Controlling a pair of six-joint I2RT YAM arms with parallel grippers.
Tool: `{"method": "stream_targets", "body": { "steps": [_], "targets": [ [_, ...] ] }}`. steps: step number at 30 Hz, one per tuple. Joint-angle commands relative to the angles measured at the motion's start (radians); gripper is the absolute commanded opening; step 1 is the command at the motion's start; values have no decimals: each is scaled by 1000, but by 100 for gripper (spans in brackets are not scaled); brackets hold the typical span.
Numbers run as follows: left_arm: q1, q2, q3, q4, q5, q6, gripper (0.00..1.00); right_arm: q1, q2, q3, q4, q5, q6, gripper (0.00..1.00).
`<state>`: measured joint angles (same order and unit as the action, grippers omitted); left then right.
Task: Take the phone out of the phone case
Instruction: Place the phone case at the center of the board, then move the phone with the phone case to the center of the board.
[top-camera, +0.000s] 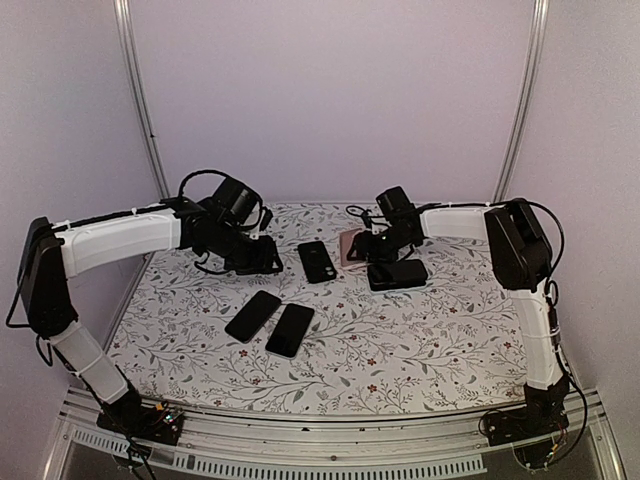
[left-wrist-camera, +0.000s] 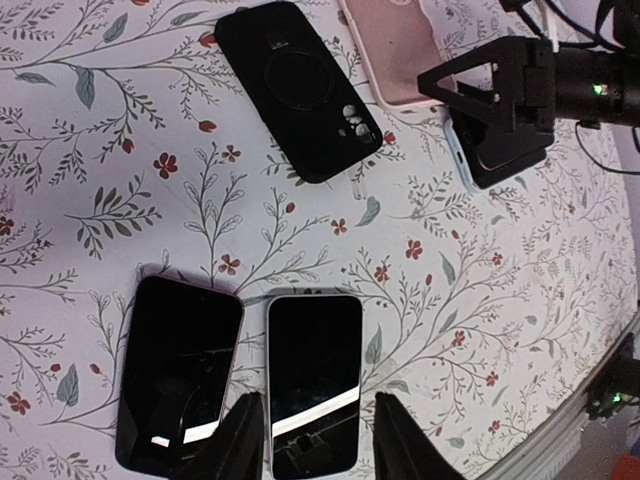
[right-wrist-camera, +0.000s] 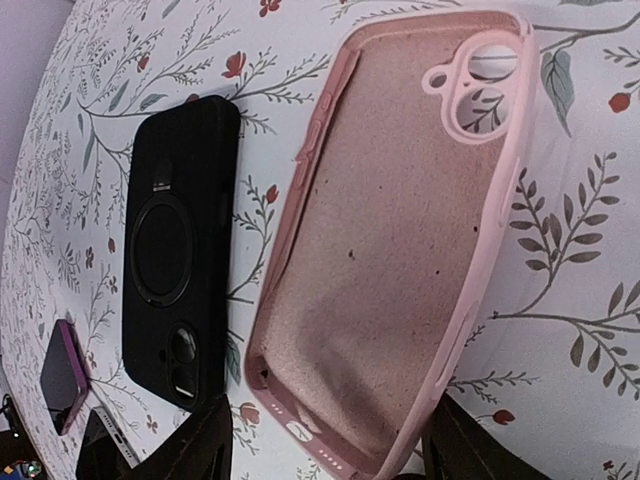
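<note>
The surface (top-camera: 450, 330) is covered in a white cloth printed with leafy sprigs and small red flowers. Pale lilac walls (top-camera: 330, 90) stand behind it, and two metal posts (top-camera: 140, 100) rise at the back corners.

The pink phone case (right-wrist-camera: 390, 250) lies inner side up near the upper middle of the top view. It is empty, with its fuzzy lining and camera cut-out plain to see. The right gripper (right-wrist-camera: 330, 450) hovers low over it with its fingers (right-wrist-camera: 205, 445) spread wide. In the wrist view one finger sits at each side of the case's near end. It grips nothing, though I cannot tell whether the fingers brush the rim.

The phone (top-camera: 397, 274), dark with a pale blue edge, lies flat on the surface just below and to the right of the pink case in the top view. It is out of the case and partly under the right gripper.

A black case (top-camera: 316, 261) with a ring on its back rests just left of the pink one. Lower in the frame, two more dark phones (left-wrist-camera: 313, 385) lie screen up, side by side and nearly touching.

The left gripper (left-wrist-camera: 320, 445) hangs above that pair, its fingers partly apart with nothing between them. In the top view it sits in the upper left of the surface, well apart from the pink case.
</note>
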<state>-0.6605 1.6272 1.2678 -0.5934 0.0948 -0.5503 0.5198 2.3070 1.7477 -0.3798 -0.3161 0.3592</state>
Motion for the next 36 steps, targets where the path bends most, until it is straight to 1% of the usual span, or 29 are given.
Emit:
{"method": "stream_targets", "body": {
  "steps": [1,3,6,10,14,18,20,24,29,36],
  "targets": [
    [10,-31,-14,24,14,8,39,-1,-11,5,-73,119,-26,69],
    [10,-34,-17,27,13,6,39,-1,-33,-20,-65,147,-36,74],
    [12,-30,-20,32,19,3,39,-1,-73,-50,-46,142,-61,80],
    [12,-22,-15,34,26,0,39,-1,-90,-67,-54,156,-85,84],
    [12,-23,-14,41,23,-1,39,-2,-140,-114,-36,183,-102,88],
    [12,-13,-12,46,32,0,39,-8,-176,-138,-30,206,-151,93],
    [12,-11,-13,49,35,1,39,-21,-173,-144,-29,174,-180,94],
    [12,-4,-13,58,47,0,39,-62,-145,-135,-8,62,-222,95],
    [12,-7,-12,61,48,1,38,-95,-101,-116,-27,-18,-254,97],
    [13,-19,-33,73,40,0,38,-99,-174,-254,-23,-94,-275,98]
  ]
}}
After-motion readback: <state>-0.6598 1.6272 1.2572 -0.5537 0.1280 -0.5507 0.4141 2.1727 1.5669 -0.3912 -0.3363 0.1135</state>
